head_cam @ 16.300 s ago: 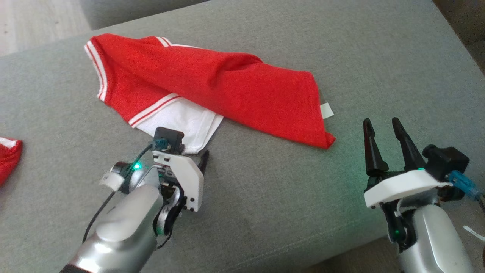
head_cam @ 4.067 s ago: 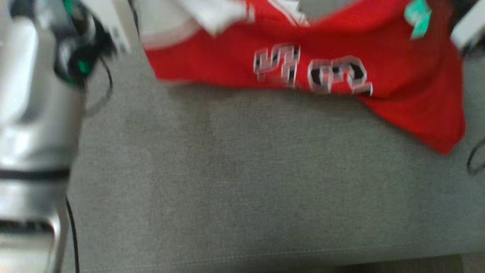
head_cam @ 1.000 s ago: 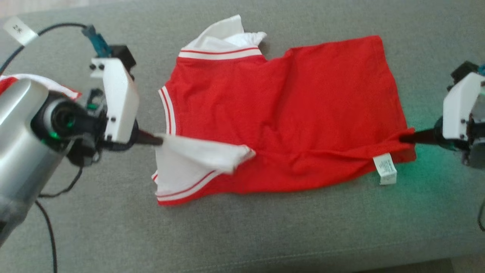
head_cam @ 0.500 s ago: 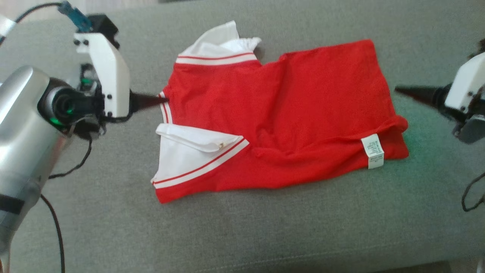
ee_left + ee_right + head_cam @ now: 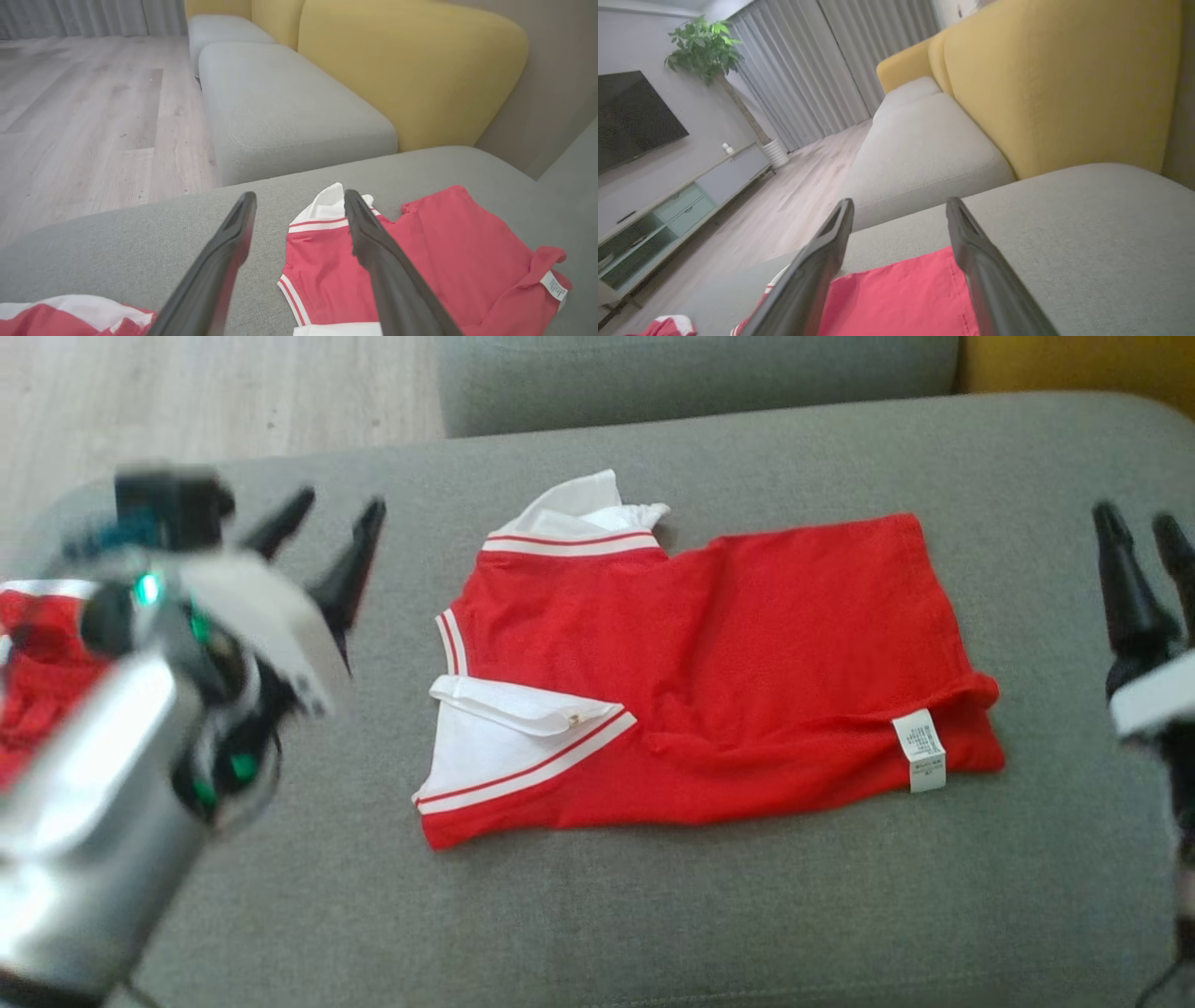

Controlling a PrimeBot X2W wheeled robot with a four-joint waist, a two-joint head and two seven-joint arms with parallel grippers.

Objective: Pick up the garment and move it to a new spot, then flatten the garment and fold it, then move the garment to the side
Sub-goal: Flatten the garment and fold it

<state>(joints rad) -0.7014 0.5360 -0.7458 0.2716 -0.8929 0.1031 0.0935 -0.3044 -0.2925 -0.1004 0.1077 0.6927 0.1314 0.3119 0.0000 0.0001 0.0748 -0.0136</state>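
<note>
I see the shirt (image 5: 728, 663) lying fairly flat in the middle of the grey seat (image 5: 653, 915), white collar and sleeves toward my left, its label (image 5: 920, 751) near the right hem. My left gripper (image 5: 338, 506) hovers off the shirt's left side, fingers spread, nothing between them. My right gripper (image 5: 1136, 515) stands well to the shirt's right, fingers likewise apart and empty. A second red garment (image 5: 37, 672) lies at the far left, partly behind my left arm

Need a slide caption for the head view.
Red-and-white shirt lying on the grey cushion, left gripper and right gripper open, one on each side, neither touching it.
</note>
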